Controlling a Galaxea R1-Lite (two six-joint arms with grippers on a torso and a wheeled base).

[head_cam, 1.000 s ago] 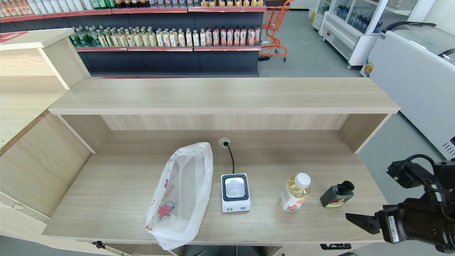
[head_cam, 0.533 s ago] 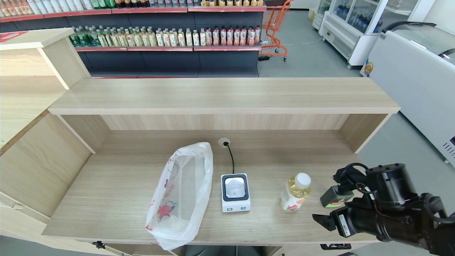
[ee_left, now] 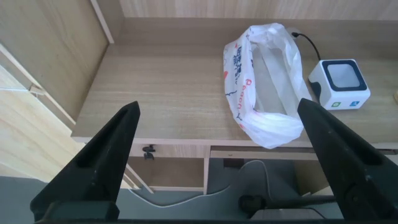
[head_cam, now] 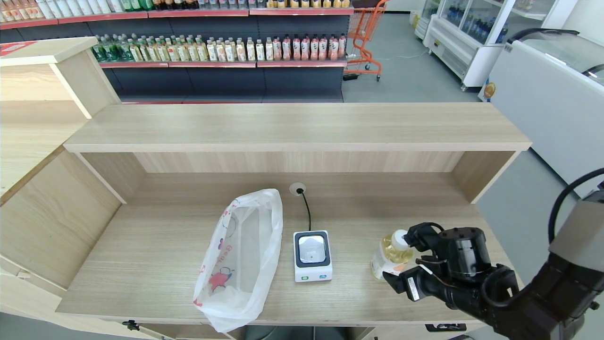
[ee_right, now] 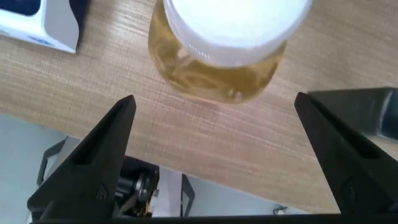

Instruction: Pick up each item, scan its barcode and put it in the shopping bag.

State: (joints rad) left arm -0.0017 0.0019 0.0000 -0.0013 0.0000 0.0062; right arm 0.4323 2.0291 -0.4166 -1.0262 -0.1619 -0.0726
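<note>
Step in hand: first pick. The right gripper [ee_right: 214, 99], spread wide and empty, flanks the bottle [head_cam: 391, 257], apparently without contact. The bottle stands upright on the counter [head_cam: 141, 264] near the scanner [head_cam: 312, 255]. Next move: centre on the body, then close

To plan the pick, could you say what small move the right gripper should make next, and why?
Probably ease the right gripper forward around the bottle: its fingers are open, and the bottle stands just beyond their tips, centred between them, not yet gripped.
</note>
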